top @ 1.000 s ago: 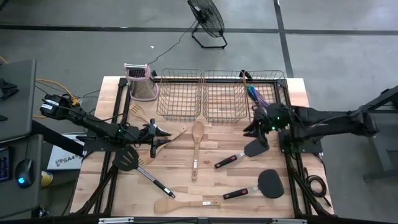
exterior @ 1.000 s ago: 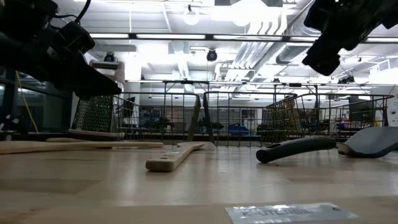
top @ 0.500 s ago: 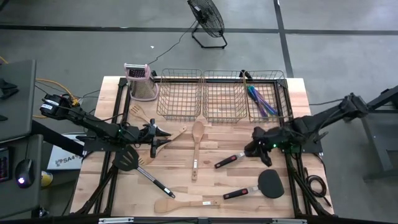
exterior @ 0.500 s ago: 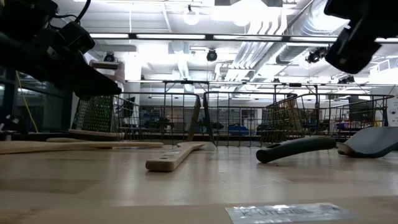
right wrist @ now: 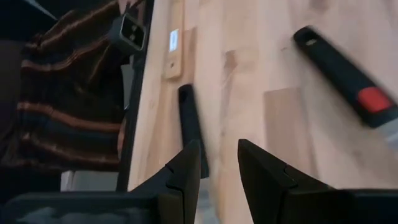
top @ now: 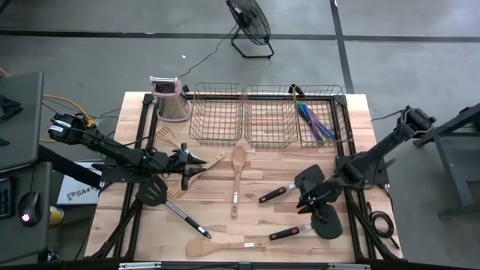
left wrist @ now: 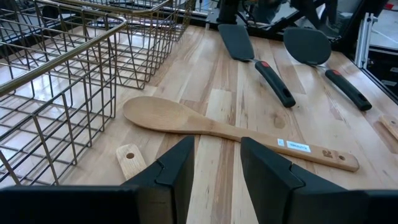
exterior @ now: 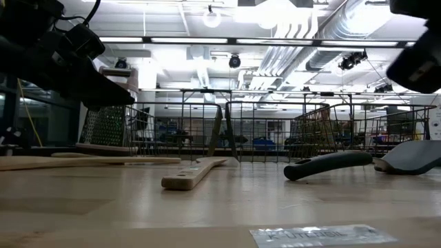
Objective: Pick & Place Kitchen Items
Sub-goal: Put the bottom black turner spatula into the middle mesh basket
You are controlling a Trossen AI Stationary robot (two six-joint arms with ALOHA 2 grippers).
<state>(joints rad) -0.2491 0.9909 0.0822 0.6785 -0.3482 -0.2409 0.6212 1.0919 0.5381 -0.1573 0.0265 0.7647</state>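
Note:
Several kitchen items lie flat on the wooden table (top: 247,202). They include a wooden spoon (top: 238,171), a square black spatula (top: 307,178) with a black-red handle, and a round black spatula (top: 327,222). A slotted black spatula (top: 154,192) and a wooden spatula (top: 217,246) lie there too. Iridescent cutlery (top: 315,121) lies in the right basket. My right gripper (top: 304,204) hangs open above the two black spatulas, tipped down, touching nothing. My left gripper (top: 196,165) hovers open left of the wooden spoon (left wrist: 186,121), fingers nearly level.
Three wire baskets (top: 266,116) stand along the far edge, with a box grater (top: 169,97) to their left. More wooden utensils (top: 169,136) lie beside the left arm. In the right wrist view a black-red handle (right wrist: 348,65) lies ahead, and striped cloth (right wrist: 68,124) shows beyond the table edge.
My right gripper has swung from beside the right basket toward the table's near edge, sinking and tipping further downward. It now hangs over the black spatulas, its fingers as far apart as before. No item has moved.

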